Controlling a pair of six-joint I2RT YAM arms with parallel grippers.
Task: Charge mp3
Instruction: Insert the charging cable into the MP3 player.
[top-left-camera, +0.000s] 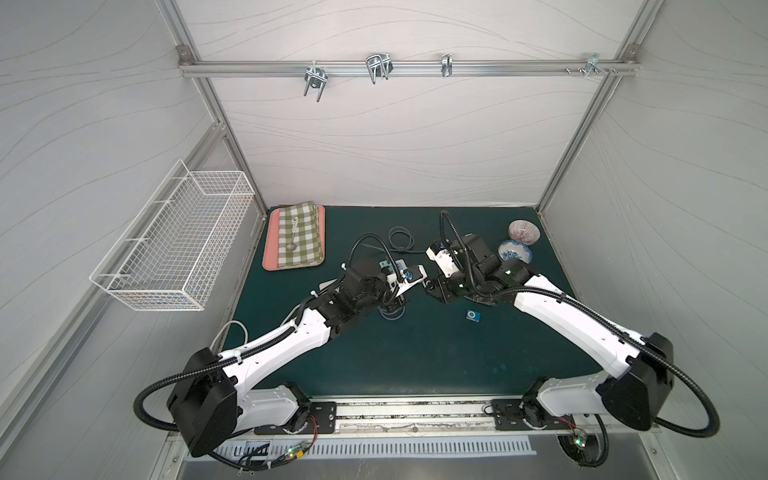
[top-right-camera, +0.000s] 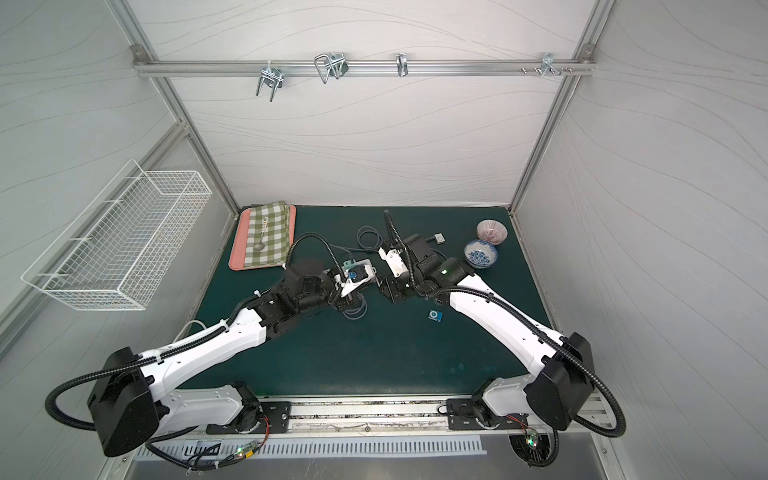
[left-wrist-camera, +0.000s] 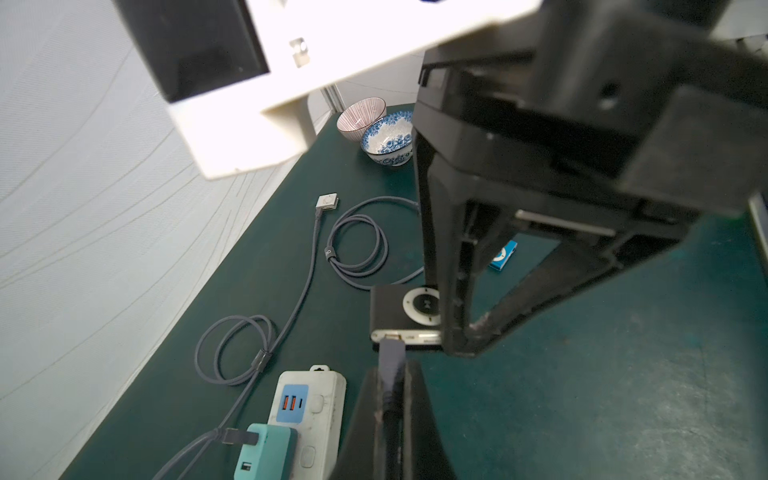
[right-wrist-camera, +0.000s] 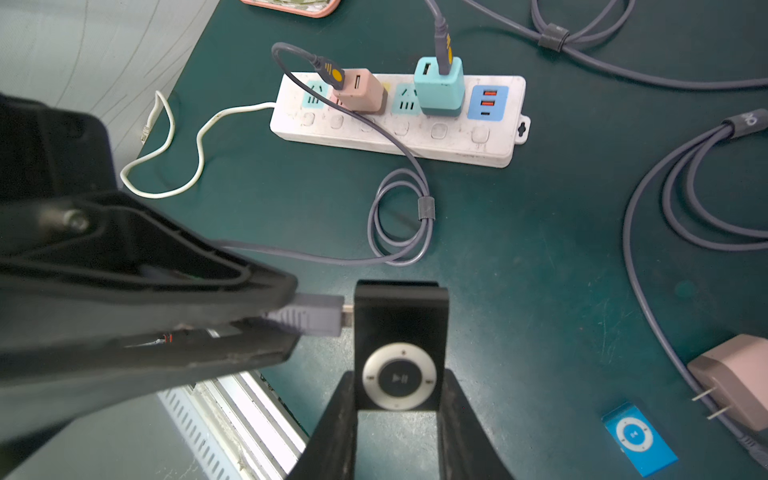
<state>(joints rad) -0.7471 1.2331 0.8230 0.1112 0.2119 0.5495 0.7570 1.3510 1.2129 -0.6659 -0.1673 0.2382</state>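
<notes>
Now: left pincer (right-wrist-camera: 293, 318) clamped shut on cable plug (right-wrist-camera: 320, 320); right pincer (right-wrist-camera: 399, 409) grips black mp3 (right-wrist-camera: 401, 324) over the counter's (top-left-camera: 415, 353) middle, plug tip at its port; far-left corner tray (top-left-camera: 269, 249) carries checked cloth (top-left-camera: 301, 237), spoon (top-left-camera: 292, 245) on top; blue bowl (top-left-camera: 515, 251) beside pink bowl (top-left-camera: 524, 231), far-right corner.

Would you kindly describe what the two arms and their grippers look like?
The left arm and right arm have white shells, black joints and bulky black shoulder housings; a black corrugated conduit runs along each. A green light glows on the right wrist. The left gripper and right gripper have black, tapered wedge-shaped fingers.
</notes>
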